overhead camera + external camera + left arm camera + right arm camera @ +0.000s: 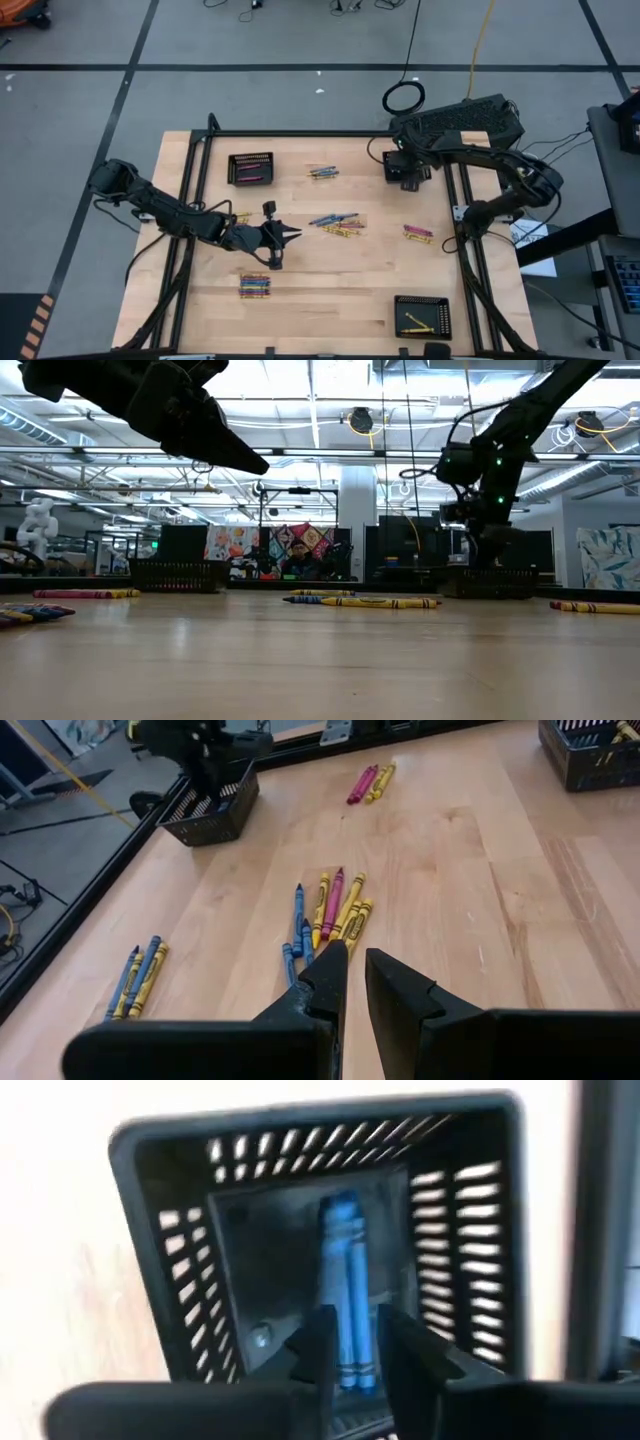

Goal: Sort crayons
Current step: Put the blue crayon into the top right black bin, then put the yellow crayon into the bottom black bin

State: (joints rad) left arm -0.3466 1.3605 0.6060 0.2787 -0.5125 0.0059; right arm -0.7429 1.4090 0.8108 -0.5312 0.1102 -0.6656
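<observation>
Lengthwise, blue crayons (pixel 347 1295) lie along the basket (pixel 190 1310) floor.

The left arm is reaching in from the left edge of the desk, stretched low and nearly flat toward the middle, its wrist level. The left gripper (pixel 285 236) is hovering in the air with its fingers (pixel 330 982) drawn close, only a narrow gap showing between them. The right arm is folding back from the right side, elbow out, wrist bent downward. The right gripper (pixel 357 1342) is pointing straight down, fingers slightly parted.
</observation>
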